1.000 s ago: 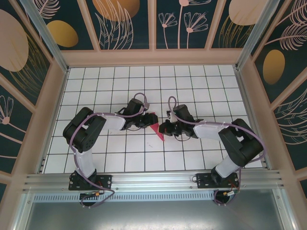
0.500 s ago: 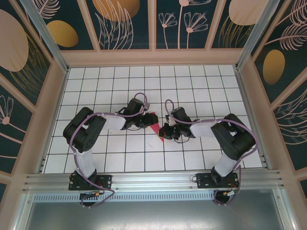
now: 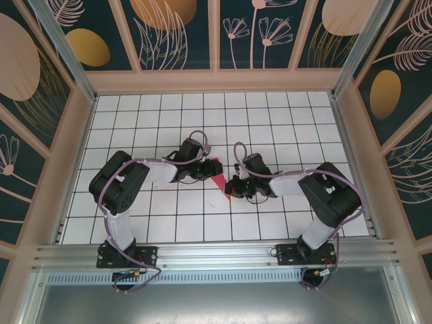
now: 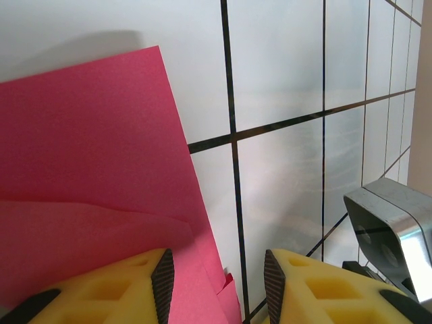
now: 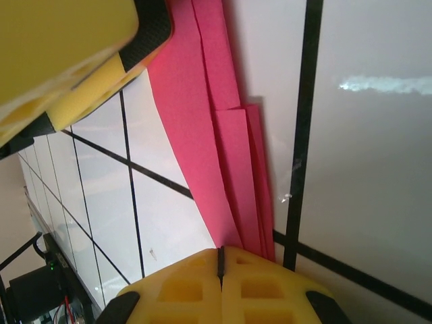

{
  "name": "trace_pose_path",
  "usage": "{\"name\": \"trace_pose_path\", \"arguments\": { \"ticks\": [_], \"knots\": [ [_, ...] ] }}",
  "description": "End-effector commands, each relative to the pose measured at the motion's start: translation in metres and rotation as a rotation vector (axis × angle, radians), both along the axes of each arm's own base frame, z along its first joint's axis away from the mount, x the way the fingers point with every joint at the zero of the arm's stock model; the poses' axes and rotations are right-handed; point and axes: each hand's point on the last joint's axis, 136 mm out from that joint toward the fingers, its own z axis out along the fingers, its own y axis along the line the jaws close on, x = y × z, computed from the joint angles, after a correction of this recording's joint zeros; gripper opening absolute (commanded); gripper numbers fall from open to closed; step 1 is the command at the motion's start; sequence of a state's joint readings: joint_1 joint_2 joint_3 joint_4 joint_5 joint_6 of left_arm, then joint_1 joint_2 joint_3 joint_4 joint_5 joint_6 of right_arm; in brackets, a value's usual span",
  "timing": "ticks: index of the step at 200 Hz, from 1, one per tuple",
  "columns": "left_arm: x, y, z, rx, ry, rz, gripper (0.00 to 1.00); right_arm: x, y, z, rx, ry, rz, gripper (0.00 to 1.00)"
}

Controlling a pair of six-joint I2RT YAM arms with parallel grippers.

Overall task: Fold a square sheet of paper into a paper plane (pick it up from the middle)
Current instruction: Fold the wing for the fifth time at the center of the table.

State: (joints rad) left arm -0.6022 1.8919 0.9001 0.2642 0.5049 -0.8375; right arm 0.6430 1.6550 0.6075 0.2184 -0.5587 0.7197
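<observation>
Lying in the middle of the white tiled tabletop (image 3: 270, 115) is the pink paper (image 3: 219, 178). It is folded up into a thin shape with a point. The point aims at the near edge, where the arms are bolted on. Both arms reach in to it, one from each side.

The left hand (image 3: 206, 170) is at the far end of the paper. From the left wrist camera, this hand (image 4: 216, 270) has its two yellow fingers (image 4: 121, 287) partly apart. The paper (image 4: 88, 169) lies flat on the tiles under them, and one long straight edge of it runs through the gap. One finger is over the pink part and the other is over a white tile. I cannot tell if they press down on it.

The right hand (image 3: 231, 186) is at the pointed end. From the right wrist camera, this hand (image 5: 221, 260) has its fingers (image 5: 182, 287) tight together, with just a thin line between them. Its tip is right at the paper (image 5: 196, 148), where thin folded strips lie side by side. I cannot tell if any paper is pinched inside.
</observation>
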Motion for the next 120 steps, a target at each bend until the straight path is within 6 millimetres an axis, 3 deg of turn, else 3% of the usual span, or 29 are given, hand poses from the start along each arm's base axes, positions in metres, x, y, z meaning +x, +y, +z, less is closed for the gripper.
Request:
{"name": "trace_pose_path", "arguments": {
  "ticks": [1,44,82,120],
  "knots": [
    [-0.01,0.015,-0.037,0.111,0.065,0.01,0.43,-0.027,-0.012,-0.011,-0.055,0.094,0.024,0.02],
    [-0.009,0.015,-0.037,0.112,0.067,0.011,0.43,-0.043,-0.021,-0.021,-0.066,0.124,0.029,0.02],
    [-0.01,0.015,-0.036,0.113,0.067,0.01,0.43,-0.049,-0.04,-0.046,-0.195,0.171,0.01,0.02],
    [-0.011,0.016,-0.038,0.118,0.073,0.011,0.43,-0.054,-0.028,-0.021,-0.096,0.132,0.047,0.03]
  ]
}}
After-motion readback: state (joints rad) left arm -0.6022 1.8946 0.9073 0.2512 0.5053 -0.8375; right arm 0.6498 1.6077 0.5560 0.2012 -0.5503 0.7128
